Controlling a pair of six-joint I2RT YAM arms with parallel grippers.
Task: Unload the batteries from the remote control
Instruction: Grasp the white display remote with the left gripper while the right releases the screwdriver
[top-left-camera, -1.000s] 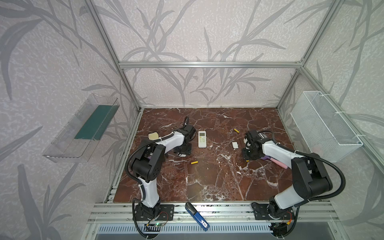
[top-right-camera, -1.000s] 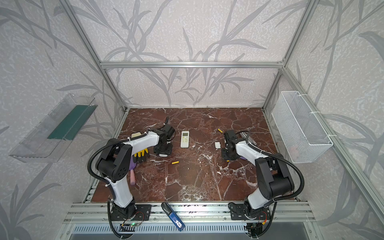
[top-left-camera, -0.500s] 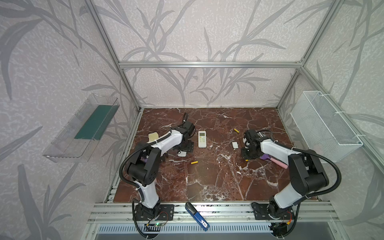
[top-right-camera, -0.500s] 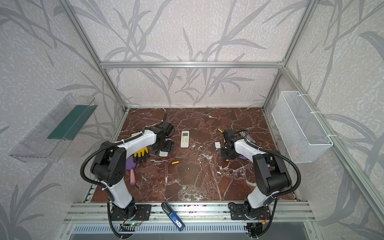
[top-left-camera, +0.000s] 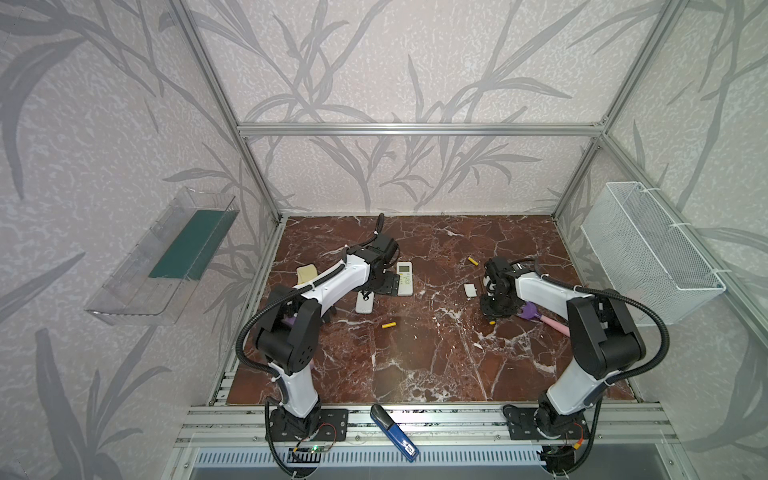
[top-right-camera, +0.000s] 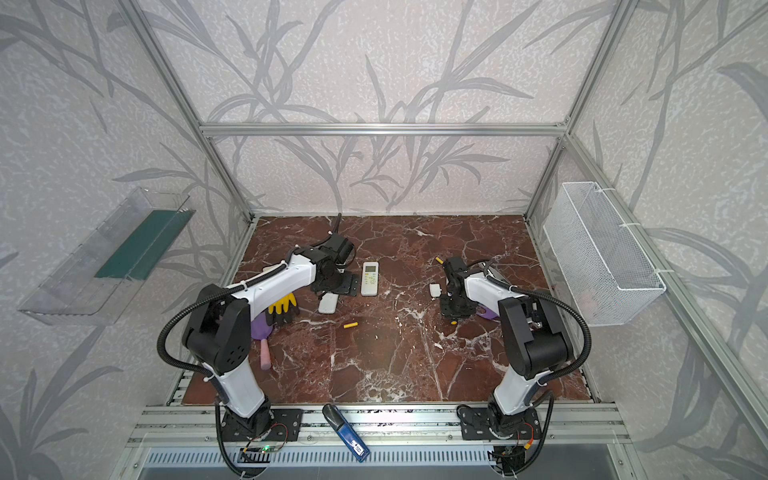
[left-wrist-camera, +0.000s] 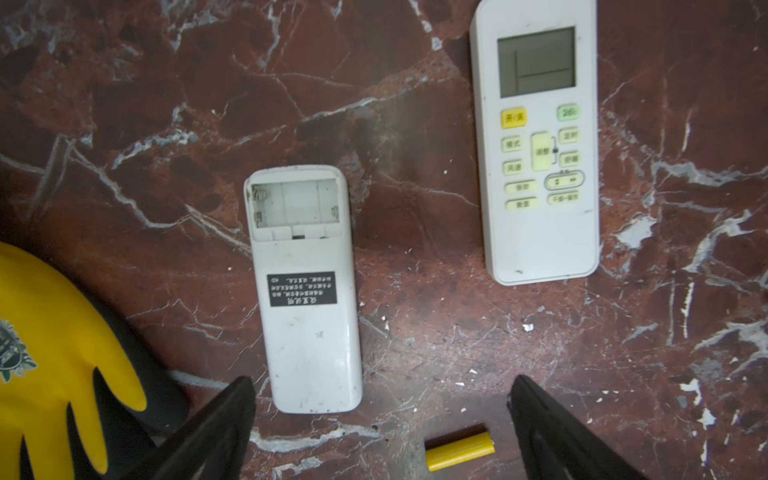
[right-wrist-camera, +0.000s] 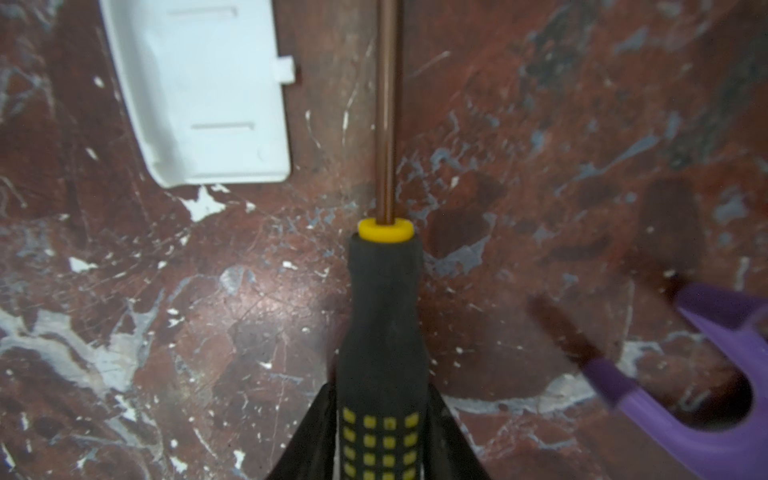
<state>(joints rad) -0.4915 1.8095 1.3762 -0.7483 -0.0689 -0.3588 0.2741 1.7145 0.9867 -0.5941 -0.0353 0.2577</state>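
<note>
A white remote control (left-wrist-camera: 305, 291) lies face down on the marble floor, its cover off and its battery compartment empty; it also shows in both top views (top-left-camera: 365, 302) (top-right-camera: 328, 303). One yellow battery (left-wrist-camera: 459, 451) (top-left-camera: 389, 325) lies loose close to it. Another yellow battery (top-left-camera: 472, 261) (top-right-camera: 439, 260) lies further back. My left gripper (left-wrist-camera: 382, 399) (top-left-camera: 384, 286) hovers open over the remote's end, holding nothing. My right gripper (right-wrist-camera: 382, 440) (top-left-camera: 496, 309) is partly open around the black-and-yellow handle of a screwdriver (right-wrist-camera: 384, 316), which lies low beside the white battery cover (right-wrist-camera: 199, 91) (top-left-camera: 470, 289).
A second white remote (left-wrist-camera: 538, 145) (top-left-camera: 404, 278) lies face up beside the first. A yellow-and-black glove (left-wrist-camera: 50, 353) (top-right-camera: 282, 309) is at the left. A purple tool (right-wrist-camera: 706, 395) (top-left-camera: 530, 311) lies by the right gripper. A wire basket (top-left-camera: 648, 253) hangs on the right wall and a clear tray (top-left-camera: 162, 257) on the left.
My left gripper's jaws have opened wide over the face-down remote and the left arm has shifted slightly. The right arm has stayed nearly in place with the screwdriver.
</note>
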